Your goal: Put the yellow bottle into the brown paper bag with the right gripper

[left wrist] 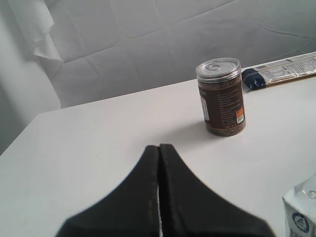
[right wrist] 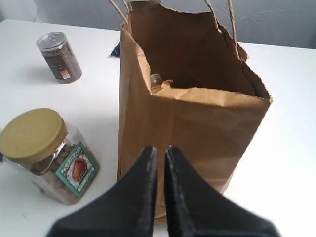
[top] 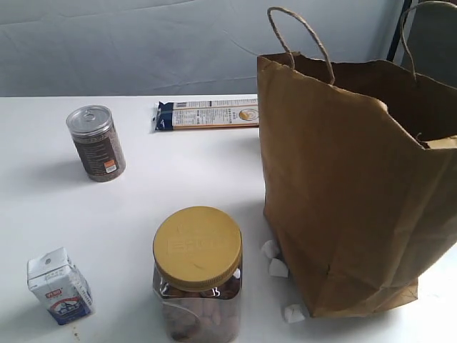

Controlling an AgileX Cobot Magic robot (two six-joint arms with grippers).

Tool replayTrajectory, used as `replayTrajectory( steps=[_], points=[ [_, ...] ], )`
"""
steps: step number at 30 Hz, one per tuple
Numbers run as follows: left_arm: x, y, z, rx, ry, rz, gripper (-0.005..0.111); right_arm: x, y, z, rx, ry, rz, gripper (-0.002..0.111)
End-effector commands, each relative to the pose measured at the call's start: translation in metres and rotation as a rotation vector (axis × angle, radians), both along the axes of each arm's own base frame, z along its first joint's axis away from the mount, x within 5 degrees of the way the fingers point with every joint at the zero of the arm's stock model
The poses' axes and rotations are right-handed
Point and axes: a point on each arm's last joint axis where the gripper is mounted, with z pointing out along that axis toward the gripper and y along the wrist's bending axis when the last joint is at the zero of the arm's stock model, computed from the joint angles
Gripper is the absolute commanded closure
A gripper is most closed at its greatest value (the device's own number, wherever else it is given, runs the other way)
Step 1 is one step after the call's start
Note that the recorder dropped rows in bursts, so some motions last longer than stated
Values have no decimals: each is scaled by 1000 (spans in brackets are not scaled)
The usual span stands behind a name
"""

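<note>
The brown paper bag [top: 343,186] stands upright and open at the right of the table, handles up. In the right wrist view a small pale-capped bottle top [right wrist: 156,80] shows inside the bag [right wrist: 187,123] against its near wall; I take it for the yellow bottle, its body hidden by the paper. My right gripper [right wrist: 161,149] hovers outside the bag, before its near side, fingers drawn together with only a thin slit and nothing held. My left gripper [left wrist: 159,146] is shut and empty over the bare table. Neither gripper shows in the exterior view.
A wide yellow-lidded jar [top: 198,271] stands at the front, left of the bag. A dark can [top: 96,143] sits at the back left, a small milk carton [top: 59,286] at the front left, a flat blue-ended packet [top: 207,114] at the back. White bits [top: 277,268] lie by the bag's base.
</note>
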Motion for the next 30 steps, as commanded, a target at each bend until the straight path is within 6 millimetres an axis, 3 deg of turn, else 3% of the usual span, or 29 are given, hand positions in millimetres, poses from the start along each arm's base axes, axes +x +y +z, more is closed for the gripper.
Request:
replayTrajectory(
  steps=[1,3,7,10,15,18,30],
  points=[
    [0,0,-1,-7,-3,1,107,-6,-2,-42,2,25,37,108],
    [0,0,-1,-7,-3,1,107,-7,10,-59,120,27,95,108],
    [0,0,-1,-7,-3,1,107,1,21,-92,133,-4,95,108],
    [0,0,-1,-7,-3,1,107,6,26,-102,219,-35,49,108],
    [0,0,-1,-7,-3,1,107,17,22,-126,304,-45,-123,108],
    [0,0,-1,-7,-3,1,107,22,17,-140,271,-128,-194,108],
    [0,0,-1,-7,-3,1,107,19,2,-152,116,-446,-266,108]
  ],
)
